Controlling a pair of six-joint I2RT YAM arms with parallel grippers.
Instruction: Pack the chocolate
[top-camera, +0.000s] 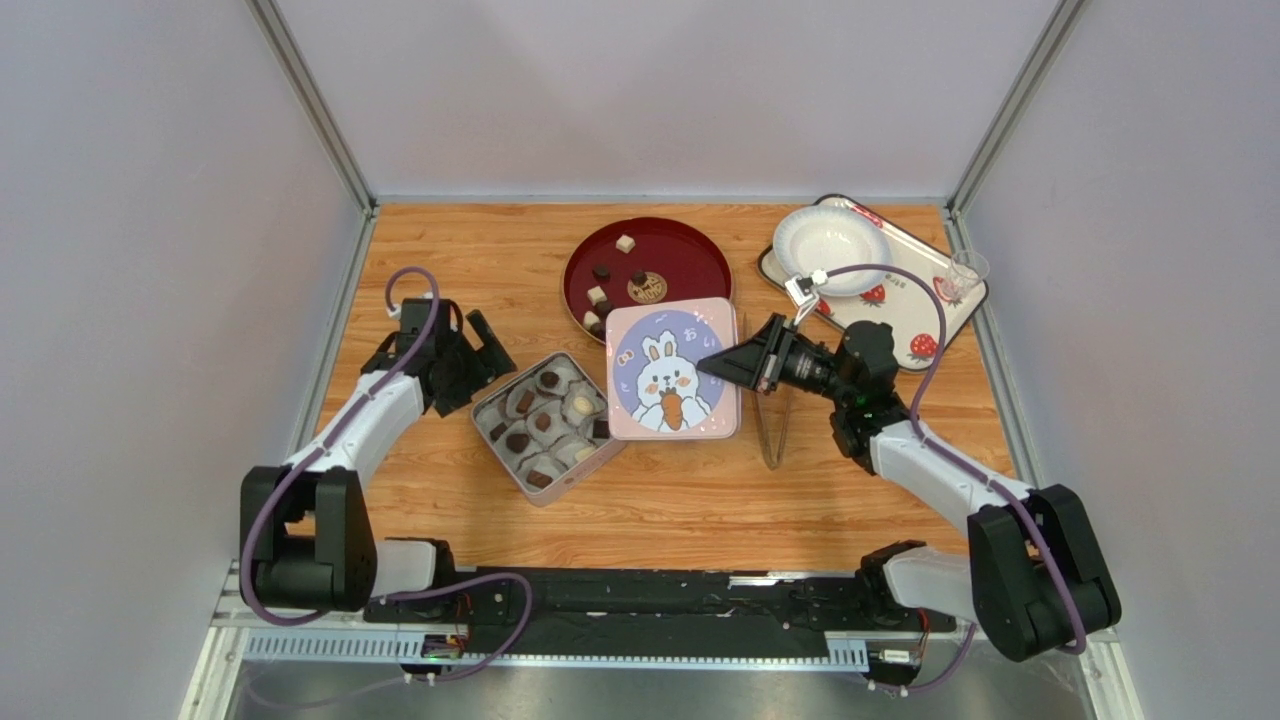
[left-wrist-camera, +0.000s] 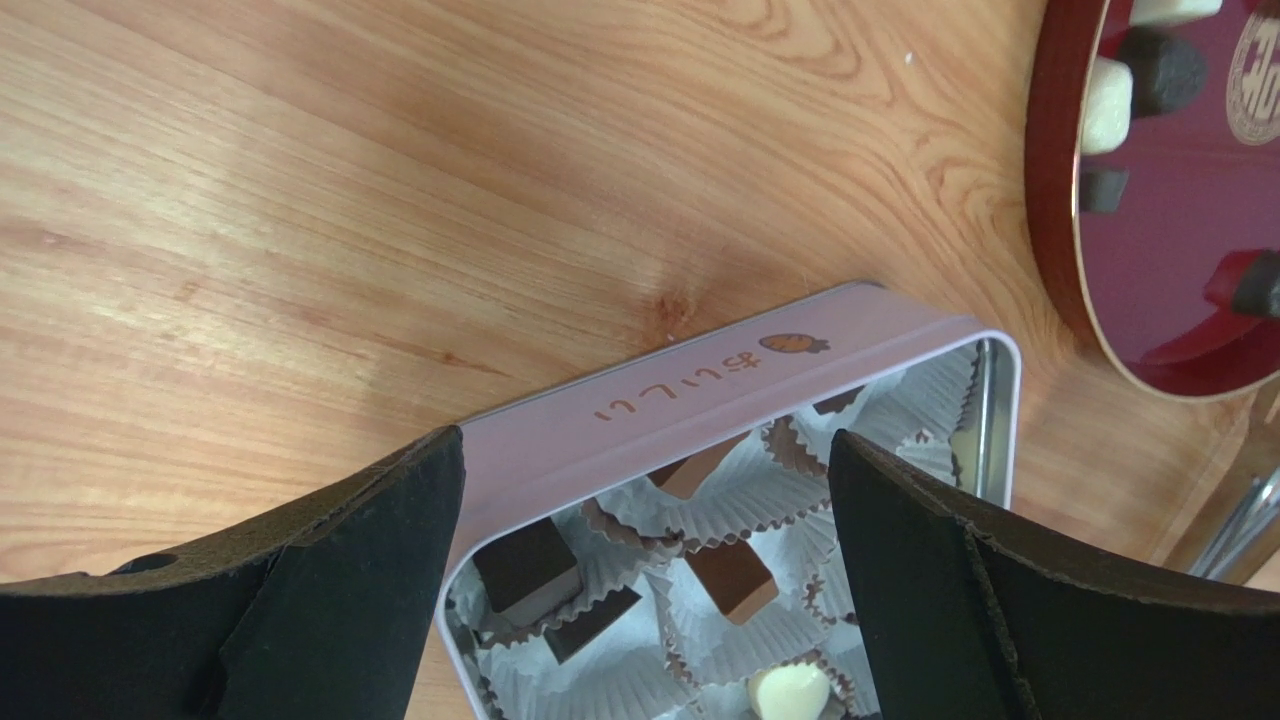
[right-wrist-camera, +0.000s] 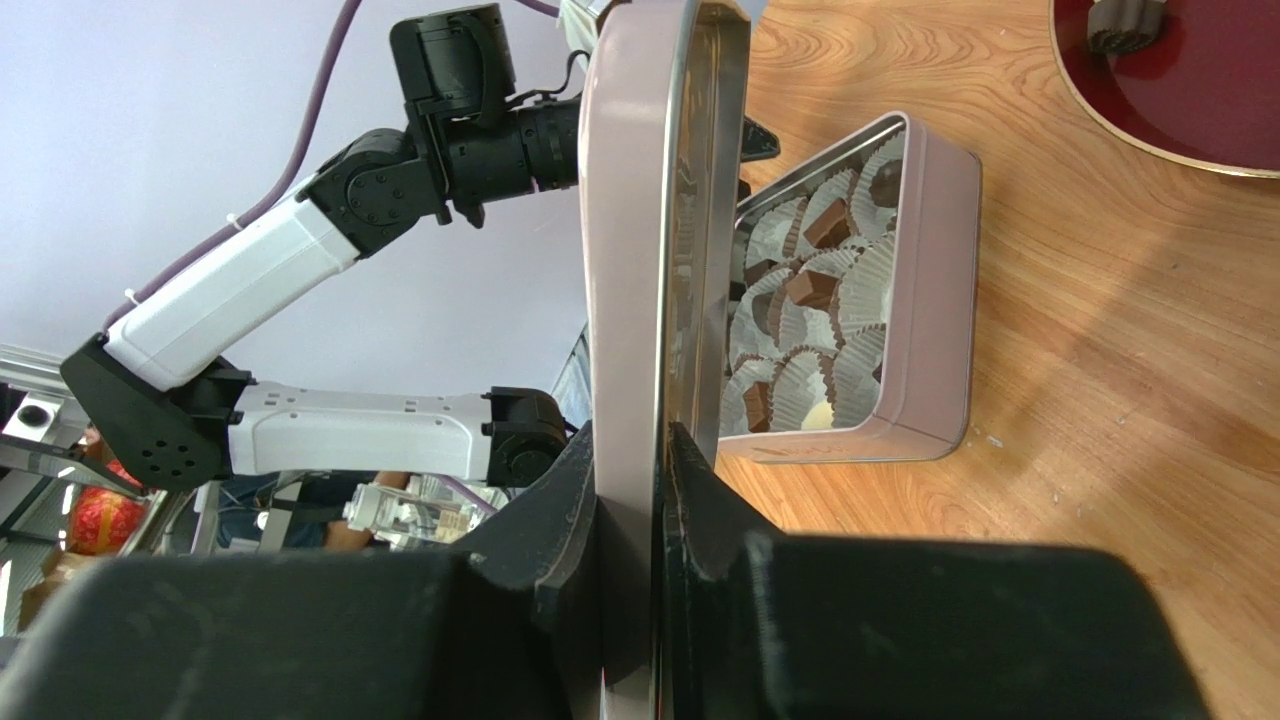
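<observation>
The chocolate (top-camera: 541, 422) fills white paper cups in an open pink tin (top-camera: 496, 431) left of centre; brown cubes (left-wrist-camera: 525, 569) and a cream piece (left-wrist-camera: 784, 693) show in the left wrist view. A few more pieces (top-camera: 603, 294) lie on the red plate (top-camera: 684, 249). My left gripper (top-camera: 478, 357) stands open at the tin's far-left wall (left-wrist-camera: 676, 393), holding nothing. My right gripper (top-camera: 733, 365) is shut on the right edge of the pink bunny lid (top-camera: 669, 368). In the right wrist view the lid (right-wrist-camera: 631, 270) runs edge-on between the fingers (right-wrist-camera: 579, 495), off the table, beside the tin (right-wrist-camera: 939, 285).
Thin metal tongs (top-camera: 774, 432) lie on the wood under my right wrist. A white tray (top-camera: 924, 308) with a white bowl (top-camera: 827, 245) sits at the back right. Grey walls close in the table on three sides.
</observation>
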